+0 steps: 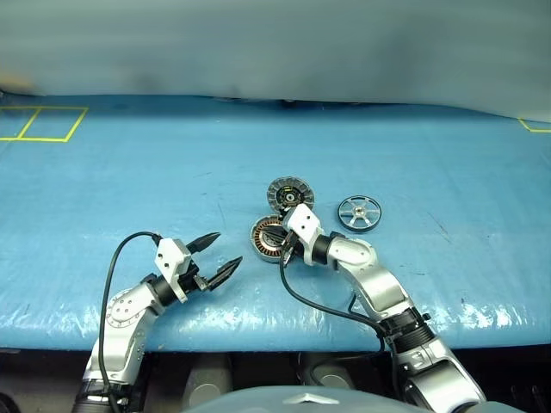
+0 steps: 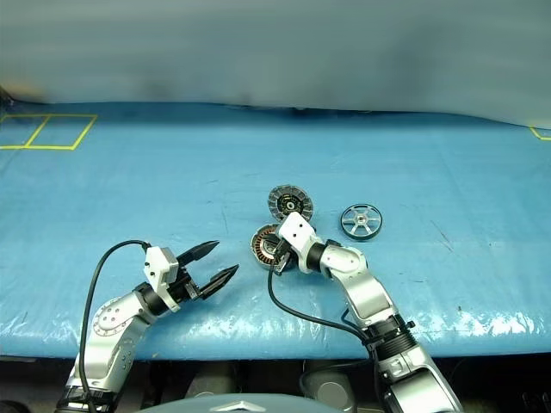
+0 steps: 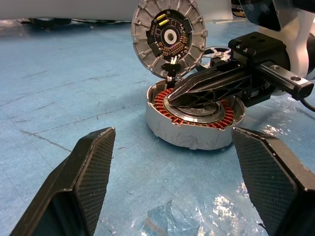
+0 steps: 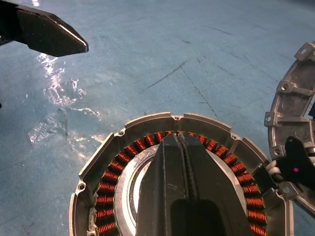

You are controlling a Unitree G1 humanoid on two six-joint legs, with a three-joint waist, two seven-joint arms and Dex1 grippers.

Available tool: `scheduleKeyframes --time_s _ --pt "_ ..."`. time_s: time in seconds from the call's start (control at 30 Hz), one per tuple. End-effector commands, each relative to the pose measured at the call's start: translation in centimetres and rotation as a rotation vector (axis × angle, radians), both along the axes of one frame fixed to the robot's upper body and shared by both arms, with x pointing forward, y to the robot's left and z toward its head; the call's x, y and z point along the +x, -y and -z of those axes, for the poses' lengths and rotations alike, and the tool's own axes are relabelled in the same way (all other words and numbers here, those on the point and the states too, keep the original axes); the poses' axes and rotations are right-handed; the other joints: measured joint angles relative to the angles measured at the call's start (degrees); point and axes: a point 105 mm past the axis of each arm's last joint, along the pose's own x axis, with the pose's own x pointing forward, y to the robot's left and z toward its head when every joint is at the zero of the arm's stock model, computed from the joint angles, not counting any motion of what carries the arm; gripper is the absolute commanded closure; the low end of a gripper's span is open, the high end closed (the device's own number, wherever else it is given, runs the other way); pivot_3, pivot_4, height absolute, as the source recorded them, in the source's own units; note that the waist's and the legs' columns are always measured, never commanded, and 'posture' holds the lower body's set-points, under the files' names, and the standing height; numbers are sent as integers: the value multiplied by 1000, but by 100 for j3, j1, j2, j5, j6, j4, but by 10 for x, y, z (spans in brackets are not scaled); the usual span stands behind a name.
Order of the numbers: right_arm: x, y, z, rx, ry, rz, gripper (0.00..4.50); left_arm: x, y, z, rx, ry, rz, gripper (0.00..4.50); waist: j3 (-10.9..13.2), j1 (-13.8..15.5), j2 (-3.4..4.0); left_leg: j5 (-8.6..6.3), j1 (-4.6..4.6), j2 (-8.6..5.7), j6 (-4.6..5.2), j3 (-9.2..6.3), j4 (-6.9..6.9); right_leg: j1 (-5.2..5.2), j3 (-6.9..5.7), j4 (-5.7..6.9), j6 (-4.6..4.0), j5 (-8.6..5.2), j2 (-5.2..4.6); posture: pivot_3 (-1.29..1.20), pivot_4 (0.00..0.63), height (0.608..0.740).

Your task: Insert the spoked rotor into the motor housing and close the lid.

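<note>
The spoked rotor [image 1: 359,212] lies flat on the blue table cover [image 1: 129,172], outside the motor housing [image 3: 196,119] and just to the right of it, on the right arm's side. The right gripper [image 4: 178,142] sits with its fingers pressed together and empty, their tips resting over the housing's silver hub inside the ring of copper windings. The rotor therefore lies to the right of these jaws and slightly farther from the robot. Being a flat wheel, it has no long axis to align to. The right arm is judged the nearer arm for the pickup. The left gripper [image 1: 213,256] hangs with its fingers spread wide, empty, pointing toward the housing from the left. The housing contains no rotor. The lid [image 3: 169,37] stands open, hinged up at the housing's far edge.
</note>
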Motion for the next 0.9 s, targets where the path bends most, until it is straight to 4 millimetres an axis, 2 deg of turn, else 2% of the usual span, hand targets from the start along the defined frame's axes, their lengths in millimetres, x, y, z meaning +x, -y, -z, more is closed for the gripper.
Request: scheduleKeyframes --time_s 0.03,0.2,0.3,0.4,0.5,0.57,0.67,0.8,0.9 --pt "-1 1 -22 152 -9 19 4487 -1 2 -3 -9 22 4 493 1 1 0 0 -2 0 0 0 0 -1 0 0 0 0 0 0 150 740" --pt "-6 18 -50 208 39 28 4487 1 3 -5 -15 38 2 493 3 5 3 0 -10 -1 0 -1 0 -7 0 -1 5 3 -2 0 150 740" --pt "-12 32 -57 170 66 33 4487 2 4 -5 -18 39 5 493 2 17 2 0 -10 -1 0 -3 0 -6 -1 -2 4 2 -1 0 150 740" --pt "-19 56 -54 43 79 38 4487 2 5 -3 -20 32 13 493 2 26 2 0 -10 -3 0 -2 -2 -6 -1 -5 1 0 -3 0 150 740" --pt "-27 82 -42 -102 46 46 4487 2 7 -2 -22 30 19 493 2 25 1 0 -11 -4 0 0 -1 -7 1 -7 -11 -7 -5 0 150 740" --pt "-26 99 -39 -162 44 93 4487 2 7 -2 -24 30 23 493 3 15 0 0 -10 -2 0 0 0 -5 1 -6 -14 -9 -2 0 150 740" --pt "-19 126 -42 -241 77 194 3935 3 9 -2 -25 30 30 493 3 3 0 0 -6 -2 1 2 3 -5 2 -1 -16 -9 0 0 150 740" --pt "-3 146 -52 -290 153 318 2683 4 11 -3 -35 35 44 493 3 4 -2 0 -7 -4 0 4 11 -2 4 0 -15 -9 -2 0 150 740" --pt "4 151 -60 -321 186 346 2683 4 11 -3 -36 37 47 493 3 5 -2 0 -8 -3 0 6 11 -2 6 -2 -14 -8 -2 0 150 740"
